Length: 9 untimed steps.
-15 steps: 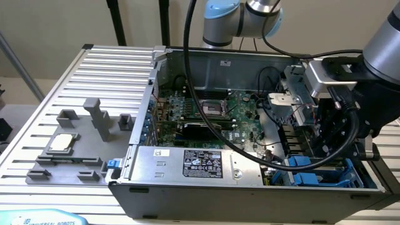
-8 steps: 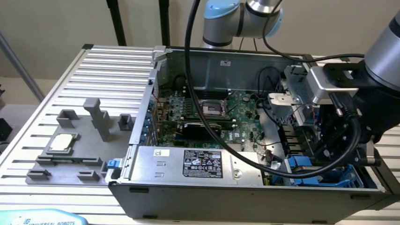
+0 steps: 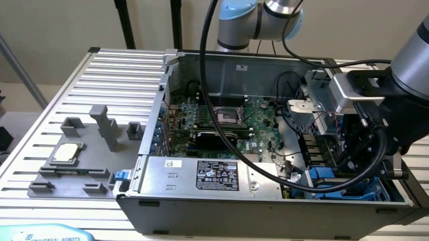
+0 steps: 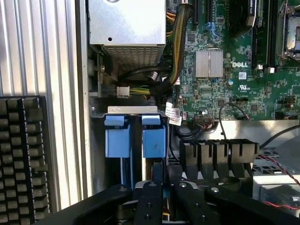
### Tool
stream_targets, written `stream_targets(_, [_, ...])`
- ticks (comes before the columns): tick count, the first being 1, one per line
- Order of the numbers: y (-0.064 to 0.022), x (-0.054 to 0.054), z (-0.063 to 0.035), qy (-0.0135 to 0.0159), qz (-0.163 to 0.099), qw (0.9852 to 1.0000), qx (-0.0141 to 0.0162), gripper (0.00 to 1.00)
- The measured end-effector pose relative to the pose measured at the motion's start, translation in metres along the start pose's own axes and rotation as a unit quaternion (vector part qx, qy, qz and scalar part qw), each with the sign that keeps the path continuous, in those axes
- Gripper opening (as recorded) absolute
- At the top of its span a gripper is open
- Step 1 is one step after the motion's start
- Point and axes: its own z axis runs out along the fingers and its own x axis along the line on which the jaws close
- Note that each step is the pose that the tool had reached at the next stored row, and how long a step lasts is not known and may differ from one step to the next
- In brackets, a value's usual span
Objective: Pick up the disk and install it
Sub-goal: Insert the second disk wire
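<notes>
Nearest the onlooker, a slatted metal table [image 3: 100,65] carries an open computer case [image 3: 268,213] lying on its side. On the exterior view's left of the case, a grey fixture [image 3: 100,125] stands on the table, with a small square silver chip [image 3: 69,152] resting in it.

Just inside the case's near wall lies a big grey box [image 3: 218,174] with a black label. At its right end, in the near right corner of the case, is the drive bay [image 4: 133,109], where two blue carriers stand on edge side by side.

The gripper [image 4: 161,199] has reached down into this corner. Its black fingers [image 4: 149,201] are drawn close together on the near end of one of the two carriers, the one just beside the black cable plugs [image 4: 218,152]. This one is the disk [image 4: 153,140]; it stands in its slot in the bay, pinched by its flat faces. The second blue carrier [image 4: 117,140] stands just beside it, apart from the fingers.

Farther in, the green motherboard [image 3: 228,120] covers the floor of the case, with a silver heatsink [image 4: 209,63] near the bay. A thick black cable [image 3: 228,130] hangs across the board.

Farthest back, the grey and blue arm [image 3: 258,20] rises beyond the far wall of the case.
</notes>
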Motion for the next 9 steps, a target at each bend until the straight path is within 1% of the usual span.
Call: stream_targets(9, [-0.0007, 0.0001, 0.0019, 0.0001, 0.0, 1.0, 0.0006, 0.16])
